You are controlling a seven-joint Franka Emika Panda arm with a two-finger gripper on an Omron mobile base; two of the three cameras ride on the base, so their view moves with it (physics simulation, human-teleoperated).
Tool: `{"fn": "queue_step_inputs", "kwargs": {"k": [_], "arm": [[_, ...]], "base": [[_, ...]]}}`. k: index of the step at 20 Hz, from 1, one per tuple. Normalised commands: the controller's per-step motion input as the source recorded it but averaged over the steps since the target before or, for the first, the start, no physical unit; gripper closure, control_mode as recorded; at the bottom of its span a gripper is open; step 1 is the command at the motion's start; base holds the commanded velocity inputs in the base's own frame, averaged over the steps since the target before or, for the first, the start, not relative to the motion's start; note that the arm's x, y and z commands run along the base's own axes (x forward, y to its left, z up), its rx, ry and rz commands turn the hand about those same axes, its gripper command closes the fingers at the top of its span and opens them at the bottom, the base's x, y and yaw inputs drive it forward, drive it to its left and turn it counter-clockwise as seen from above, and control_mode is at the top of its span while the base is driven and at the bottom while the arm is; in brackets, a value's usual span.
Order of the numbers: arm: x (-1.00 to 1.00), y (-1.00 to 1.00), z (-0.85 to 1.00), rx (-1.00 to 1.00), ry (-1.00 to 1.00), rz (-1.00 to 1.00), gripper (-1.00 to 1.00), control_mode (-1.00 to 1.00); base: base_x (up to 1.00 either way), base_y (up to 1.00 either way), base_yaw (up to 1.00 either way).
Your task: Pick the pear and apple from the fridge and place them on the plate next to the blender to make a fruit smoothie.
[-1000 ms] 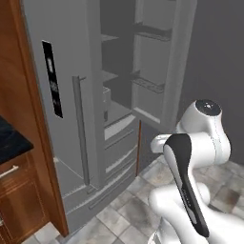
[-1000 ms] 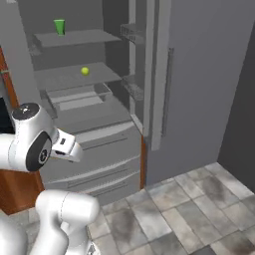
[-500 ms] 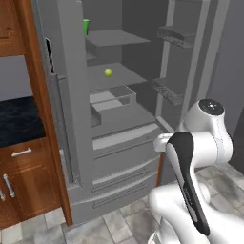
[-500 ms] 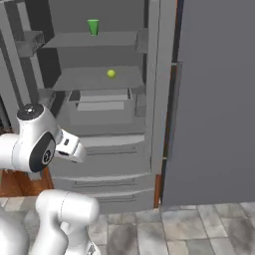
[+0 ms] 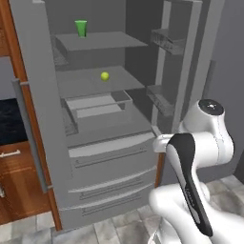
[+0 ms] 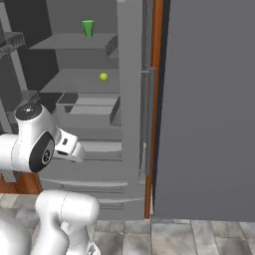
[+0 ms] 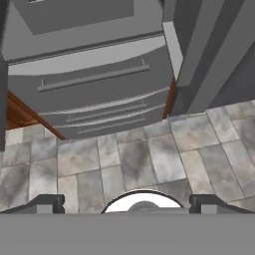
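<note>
The grey fridge [image 5: 105, 138] stands open in front of me, drawers below and shelves above. The pear [image 5: 105, 76] [image 6: 103, 76], small and yellow-green, lies alone on the middle shelf. The apple, the plate and the blender are out of view. My arm is folded low in front of the fridge, well below the pear's shelf. In the hand view my gripper [image 7: 128, 204] points down at the tiled floor and the fridge's lower drawers [image 7: 94, 64]. Its fingertips [image 7: 47, 203] stand far apart with nothing between them.
A bright green cup [image 5: 81, 27] [image 6: 88, 27] stands on the top shelf. Both fridge doors hang open: the left one [image 5: 38, 95] beside a wooden cabinet [image 5: 14, 190], the right one [image 5: 181, 62] with door bins. A tall grey panel [image 6: 209, 99] rises at the right.
The whole picture has shifted, so the base has driven round and now faces the open fridge more squarely. My arm has kept its folded pose. The pear has stayed on its shelf.
</note>
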Motion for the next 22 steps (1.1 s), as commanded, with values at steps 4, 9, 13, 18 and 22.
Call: {"fn": "queue_step_inputs", "kwargs": {"k": [4,9,13,18,22], "arm": [[0.0,0.0,0.0,0.0,0.0,0.0,-1.0,1.0],[0.0,0.0,0.0,0.0,0.0,0.0,-1.0,1.0],[0.0,0.0,0.0,0.0,0.0,0.0,-1.0,1.0],[0.0,0.0,0.0,0.0,0.0,0.0,-1.0,1.0],[0.0,0.0,0.0,0.0,0.0,0.0,-1.0,1.0]], "base": [[0.43,0.0,0.3],[0.3,0.0,0.33],[0.34,0.08,0.17],[0.5,0.13,0.03],[0.62,0.11,0.0]]}}
